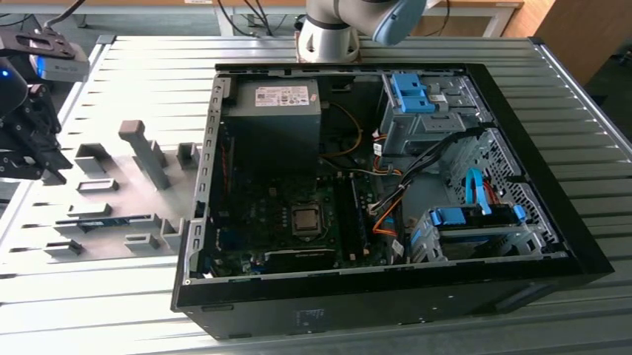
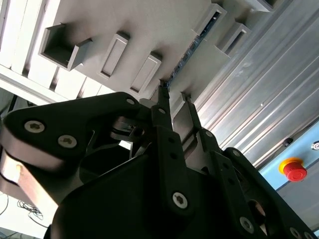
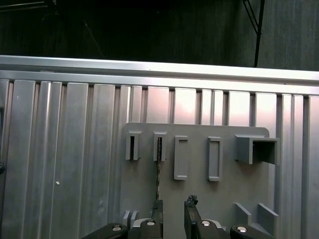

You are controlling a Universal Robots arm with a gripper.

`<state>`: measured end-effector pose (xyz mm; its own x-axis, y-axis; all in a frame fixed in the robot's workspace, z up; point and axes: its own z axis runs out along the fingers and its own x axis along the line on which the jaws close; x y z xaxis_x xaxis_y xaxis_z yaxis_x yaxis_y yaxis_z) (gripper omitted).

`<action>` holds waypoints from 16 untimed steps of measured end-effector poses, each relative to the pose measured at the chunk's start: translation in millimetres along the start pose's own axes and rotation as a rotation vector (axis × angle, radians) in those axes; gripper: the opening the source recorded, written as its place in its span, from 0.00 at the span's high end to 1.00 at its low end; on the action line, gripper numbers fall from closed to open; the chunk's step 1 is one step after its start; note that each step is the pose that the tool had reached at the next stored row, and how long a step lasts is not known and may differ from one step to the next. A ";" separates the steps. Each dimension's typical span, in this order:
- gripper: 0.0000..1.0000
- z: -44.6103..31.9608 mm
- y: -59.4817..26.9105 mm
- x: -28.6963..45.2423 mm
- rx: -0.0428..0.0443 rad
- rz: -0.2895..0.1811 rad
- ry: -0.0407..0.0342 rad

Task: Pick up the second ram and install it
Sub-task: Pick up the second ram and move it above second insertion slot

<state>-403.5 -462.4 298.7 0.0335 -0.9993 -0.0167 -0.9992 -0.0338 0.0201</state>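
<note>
The second ram [image 1: 99, 221] is a thin blue-green stick standing on edge in a slot of the grey holder plate [image 1: 118, 200], at the exterior view's left of the computer case. Both wrist views show it edge-on as a thin dark line [image 3: 158, 167] [image 2: 192, 47]. My gripper [image 1: 35, 151] hovers over the plate's outer end. Its two black fingertips stand apart with nothing between them, so it is open [image 3: 173, 205] [image 2: 174, 93]. One fingertip [image 3: 157, 205] lines up with the near end of the stick; whether it touches is unclear.
The open black computer case [image 1: 553, 244] fills the middle of the ribbed metal table, with its motherboard [image 1: 286, 214] exposed. Grey blocks and empty slots [image 3: 180, 158] rise from the holder plate. A red stop button [image 2: 294, 170] sits off the table edge. The arm's base [image 1: 331, 33] stands behind the case.
</note>
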 end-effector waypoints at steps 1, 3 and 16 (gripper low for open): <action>0.69 0.2 0.0 0.0 0.0000 0.000 0.0000; 0.69 0.3 0.0 0.0 0.0001 0.000 0.0000; 0.69 6.1 -0.1 0.2 0.0003 0.000 0.0000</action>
<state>-403.5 -462.5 292.7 0.0335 -0.9993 -0.0167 -0.9992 -0.0338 0.0197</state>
